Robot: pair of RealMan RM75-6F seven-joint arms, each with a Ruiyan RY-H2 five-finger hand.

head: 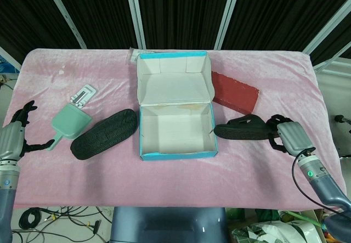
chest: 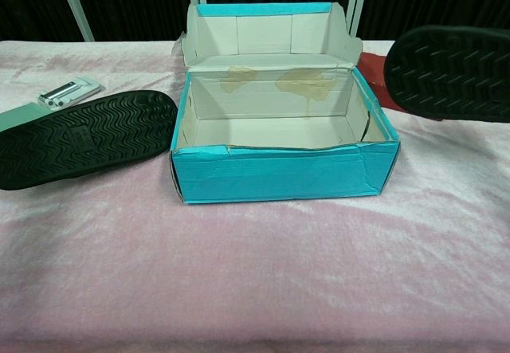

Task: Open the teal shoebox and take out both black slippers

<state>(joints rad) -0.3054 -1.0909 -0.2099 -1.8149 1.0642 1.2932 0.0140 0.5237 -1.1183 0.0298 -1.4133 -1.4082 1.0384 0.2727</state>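
The teal shoebox (head: pixel 176 154) (chest: pixel 284 173) stands open mid-table, lid tipped back, nothing inside. One black slipper (head: pixel 104 133) (chest: pixel 80 136) lies sole up on the cloth left of the box. My right hand (head: pixel 289 135) grips the second black slipper (head: pixel 245 128) (chest: pixel 450 71) by its end and holds it to the right of the box, above the cloth. My left hand (head: pixel 13 139) hovers at the far left table edge, fingers spread, holding nothing.
A mint green scoop-like object (head: pixel 69 122) lies beside the left slipper, with a small silver-white item (head: pixel 83 95) (chest: pixel 68 92) behind it. A dark red flat box (head: pixel 235 91) lies behind the held slipper. A pink cloth (chest: pixel 263 281) covers the table.
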